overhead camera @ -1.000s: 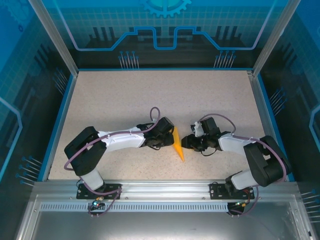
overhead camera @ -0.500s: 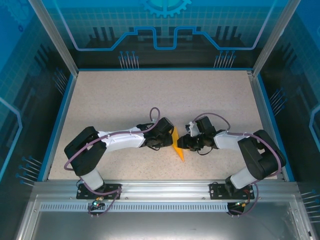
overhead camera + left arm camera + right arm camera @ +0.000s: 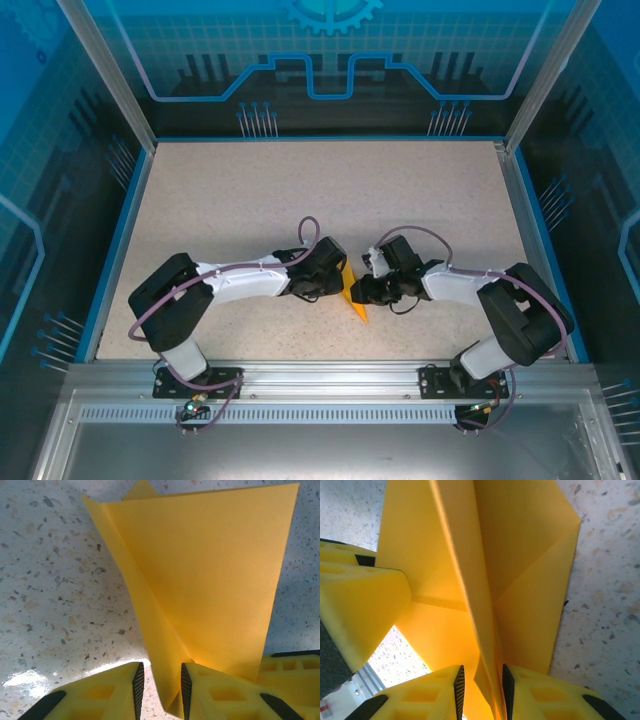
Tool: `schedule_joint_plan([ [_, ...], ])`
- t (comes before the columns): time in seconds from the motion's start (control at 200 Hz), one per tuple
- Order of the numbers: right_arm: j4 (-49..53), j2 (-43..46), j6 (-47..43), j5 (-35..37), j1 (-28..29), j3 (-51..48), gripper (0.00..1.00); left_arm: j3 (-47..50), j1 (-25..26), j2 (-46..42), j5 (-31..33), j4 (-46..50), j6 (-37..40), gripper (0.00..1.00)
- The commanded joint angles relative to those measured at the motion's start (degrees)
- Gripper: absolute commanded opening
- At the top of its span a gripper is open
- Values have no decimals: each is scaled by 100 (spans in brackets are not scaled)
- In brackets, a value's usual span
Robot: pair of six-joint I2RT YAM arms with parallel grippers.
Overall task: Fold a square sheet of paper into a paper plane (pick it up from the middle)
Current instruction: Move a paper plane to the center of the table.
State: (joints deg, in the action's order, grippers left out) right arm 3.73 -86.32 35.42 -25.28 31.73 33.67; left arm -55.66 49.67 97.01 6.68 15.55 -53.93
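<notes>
The orange-yellow square sheet of paper (image 3: 353,300) is folded into a narrow pointed paper plane shape, standing on the table between both grippers. My left gripper (image 3: 340,284) is at its left side. In the left wrist view the centre fold (image 3: 165,660) runs between the jaws of my left gripper (image 3: 159,674), resting against the right pad, with a gap at the left pad. My right gripper (image 3: 362,290) meets it from the right. In the right wrist view the folded paper (image 3: 520,555) passes between the jaws of my right gripper (image 3: 481,676), again with a gap at the left pad.
A left gripper finger (image 3: 360,610) presses close against the paper in the right wrist view. The speckled table (image 3: 300,190) stretches away behind the arms, bounded by a blue rim (image 3: 120,240) and a metal rail (image 3: 320,375) at the near edge.
My right gripper has moved left onto the paper and its jaws have narrowed around the fold. The left gripper has stayed put, closing slightly.
</notes>
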Motion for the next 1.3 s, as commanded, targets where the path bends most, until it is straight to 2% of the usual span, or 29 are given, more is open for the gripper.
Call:
schedule_joint_plan([
  [0.0, 385, -57, -149, 382, 196, 196, 25, 90, 8, -191, 88, -21, 7, 29],
  [0.425, 1473, -202, -251, 1663, 930, 893, 15, 458, 8, -668, 302, -183, -98, 29],
  [0.595, 2125, -63, -117, 2540, 1244, 1367, 8, 800, 8, -1200, 700, -215, -209, 30],
  [0.74, 2670, -48, 31, 3379, 1344, 1893, 7, 1169, 8, -1773, 1139, -215, -301, 31],
  [0.855, 3008, -292, 173, 3870, 1334, 2288, 8, 1356, -3, -2153, 1521, -16, -417, 40],
  [1.04, 3249, -825, 298, 4134, 1323, 2846, 9, 1634, -52, -2614, 1899, 176, -472, 43],
  [1.295, 3217, -1534, 455, 3957, 1259, 3326, 9, 2005, -262, -3163, 2011, 165, -455, 48],
])
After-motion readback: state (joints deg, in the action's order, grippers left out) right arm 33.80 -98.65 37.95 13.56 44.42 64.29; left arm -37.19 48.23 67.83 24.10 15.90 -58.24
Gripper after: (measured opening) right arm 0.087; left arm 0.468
